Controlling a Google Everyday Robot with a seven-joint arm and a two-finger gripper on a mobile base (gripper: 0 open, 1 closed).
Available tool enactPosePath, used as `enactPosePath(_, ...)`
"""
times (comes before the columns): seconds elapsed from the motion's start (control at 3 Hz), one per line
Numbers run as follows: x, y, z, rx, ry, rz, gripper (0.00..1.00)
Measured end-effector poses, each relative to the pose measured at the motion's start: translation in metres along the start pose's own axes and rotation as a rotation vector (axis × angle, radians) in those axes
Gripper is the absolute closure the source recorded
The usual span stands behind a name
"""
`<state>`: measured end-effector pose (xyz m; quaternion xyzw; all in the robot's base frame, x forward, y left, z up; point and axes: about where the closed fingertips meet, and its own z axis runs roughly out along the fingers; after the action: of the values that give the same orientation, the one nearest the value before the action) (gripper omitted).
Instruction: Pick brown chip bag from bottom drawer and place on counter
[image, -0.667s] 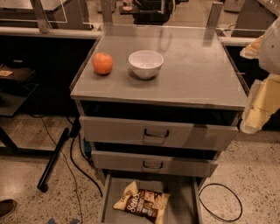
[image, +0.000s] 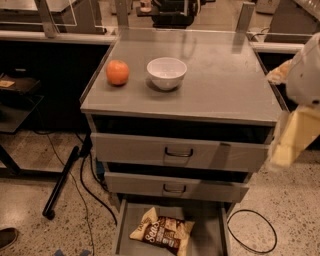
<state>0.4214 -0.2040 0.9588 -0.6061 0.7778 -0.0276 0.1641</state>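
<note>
The brown chip bag (image: 163, 232) lies flat on the floor of the open bottom drawer (image: 127, 227), a little left of its middle, dark centre up with tan ends. The counter (image: 225, 82) is the grey top of the cabinet above. My gripper (image: 292, 142) hangs at the right edge of the view, beside the cabinet's right front corner at the height of the top drawer. It is well above and to the right of the bag and holds nothing that I can see.
An orange (image: 117, 72) and a white bowl (image: 166, 73) stand on the left half of the counter. Two upper drawers (image: 175, 152) with loop handles stick out slightly. Cables (image: 252, 232) and a black pole (image: 60, 182) lie on the floor either side.
My arm and gripper have dropped slightly lower at the right edge. The bag, orange and bowl have not moved.
</note>
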Motion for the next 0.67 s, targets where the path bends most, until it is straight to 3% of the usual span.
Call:
enactPosePath(0.33, -0.007, 0.040, 0.048, -0.071, -0.048, 0.019, 0.00)
enactPosePath(0.67, -0.002, 0.051, 0.062, -0.098, -0.036, 0.023, 0.00)
